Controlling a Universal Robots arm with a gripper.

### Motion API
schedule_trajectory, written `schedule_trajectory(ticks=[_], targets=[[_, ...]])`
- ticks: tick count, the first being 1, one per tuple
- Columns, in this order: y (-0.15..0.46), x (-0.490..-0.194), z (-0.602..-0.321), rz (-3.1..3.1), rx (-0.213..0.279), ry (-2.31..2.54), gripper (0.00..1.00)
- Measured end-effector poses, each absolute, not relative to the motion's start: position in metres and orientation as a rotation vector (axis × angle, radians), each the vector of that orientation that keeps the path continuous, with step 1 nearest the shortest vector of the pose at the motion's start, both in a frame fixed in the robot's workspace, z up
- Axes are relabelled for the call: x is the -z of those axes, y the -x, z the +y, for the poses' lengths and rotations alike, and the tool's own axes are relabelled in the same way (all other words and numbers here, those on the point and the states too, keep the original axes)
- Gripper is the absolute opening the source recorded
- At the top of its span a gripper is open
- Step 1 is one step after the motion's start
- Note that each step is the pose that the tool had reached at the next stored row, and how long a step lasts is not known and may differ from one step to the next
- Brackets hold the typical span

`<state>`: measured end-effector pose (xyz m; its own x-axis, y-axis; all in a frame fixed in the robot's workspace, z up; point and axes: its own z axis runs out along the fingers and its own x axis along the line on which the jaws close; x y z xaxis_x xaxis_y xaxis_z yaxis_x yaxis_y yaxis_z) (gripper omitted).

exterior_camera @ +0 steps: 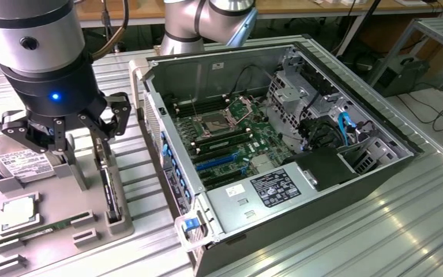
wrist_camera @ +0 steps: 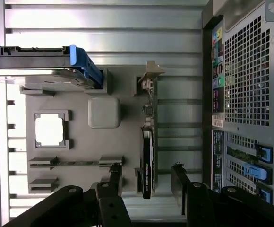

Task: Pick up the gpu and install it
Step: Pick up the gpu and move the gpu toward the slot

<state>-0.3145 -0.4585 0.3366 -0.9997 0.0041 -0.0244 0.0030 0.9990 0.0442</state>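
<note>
Hovering wide open and empty, the jaws hang over the grey fixture tray [exterior_camera: 60,202], gripping nothing. In the wrist view the 2 dark fingertips [wrist_camera: 115,174] sit 1 on each side of the gpu [wrist_camera: 147,142], apart from it on both flanks. The gpu [exterior_camera: 112,193] stands on its long edge in a narrow slot at the side of the tray nearest the computer case [exterior_camera: 283,133]; its pale bracket is at the end of the card far from the fingertips. Judgement: the step in hand is lining up for the pick. The card is unlifted and nothing of the install has begun. The next move calls for a straight descent that keeps the thin card centred between the fingertips. It then needs a squeeze on the 2 flat faces rather than on the bracket, and a pull in line with the slot so the card does not bind. Elsewhere on the tray are a silver hard drive [exterior_camera: 14,161], a square processor [exterior_camera: 18,210] and a slim memory stick [exterior_camera: 44,229], all well apart from the fingertips. The case lies on its side on the ribbed metal tabletop [exterior_camera: 406,231] with its panel off. Its motherboard [exterior_camera: 229,144] is exposed, and I see no card in the blue expansion slots [exterior_camera: 217,161].
</note>
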Motion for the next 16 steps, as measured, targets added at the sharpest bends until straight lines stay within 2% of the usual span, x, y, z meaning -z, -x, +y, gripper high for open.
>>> schedule_trajectory(ticks=[16], targets=[[0.3144,-0.3294,-0.4634,3.117,-0.069,0.017,0.55]])
